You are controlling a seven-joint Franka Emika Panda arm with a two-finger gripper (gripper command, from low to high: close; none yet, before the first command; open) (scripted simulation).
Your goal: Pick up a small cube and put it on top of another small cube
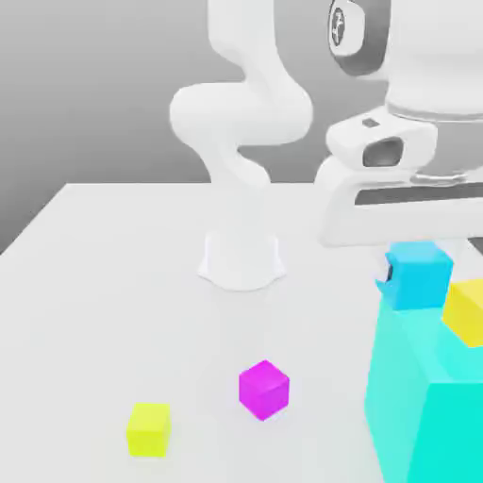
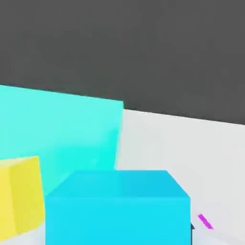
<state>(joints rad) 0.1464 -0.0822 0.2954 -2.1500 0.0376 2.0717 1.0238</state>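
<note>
**Blue cube up high beside the golden one**

The white robot arm (image 1: 247,113) rises from its round base (image 1: 241,259) on the pale grey table (image 1: 104,283), and its hand hangs over the exterior view's right. Just under that hand sits the small sky-blue matte cube (image 1: 419,274), with a dark fingertip (image 1: 386,274) pressed to its side facing the exterior view's left. The jaws look clamped on this cube, though the far finger is hidden behind it.

Right beside the blue cube, toward the exterior view's right, is the small golden-yellow cube (image 1: 468,311), tilted and cut by the frame edge. I can't say whether the two touch. Both appear against the huge turquoise block (image 1: 424,396), which fills the lower right corner of the exterior view and crowds the spot.

Well apart, out on the open table, lie a small magenta cube (image 1: 263,389) and, toward the exterior view's left of it, a small lime-yellow cube (image 1: 149,429).

The hand view comes in close: the blue cube (image 2: 117,206) looms large, the golden cube (image 2: 19,198) next to it, the turquoise block (image 2: 60,131) behind them, and a sliver of magenta (image 2: 205,221) beyond.

No writing or labels are readable anywhere.
</note>
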